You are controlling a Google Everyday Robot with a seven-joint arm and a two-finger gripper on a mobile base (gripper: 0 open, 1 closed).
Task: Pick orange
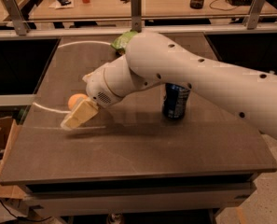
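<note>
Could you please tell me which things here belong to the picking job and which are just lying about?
Job: orange, left on the table; gripper, just in front of it.
Lying about: blue soda can; green item behind the arm.

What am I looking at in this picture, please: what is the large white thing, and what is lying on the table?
The large white thing is the arm of a mobile robot, reaching in from the right. There is a single camera, looking down at the dark table from its near side; where the camera is mounted isn't known. At the arm's end is the pale claw, its grasping part, low over the table's left side. Just behind the claw lies an orange, which the robot is meant to pick up. I can't see that it is gripped yet. A blue soda can stands behind the arm, and a green bag lies farther back.
</note>
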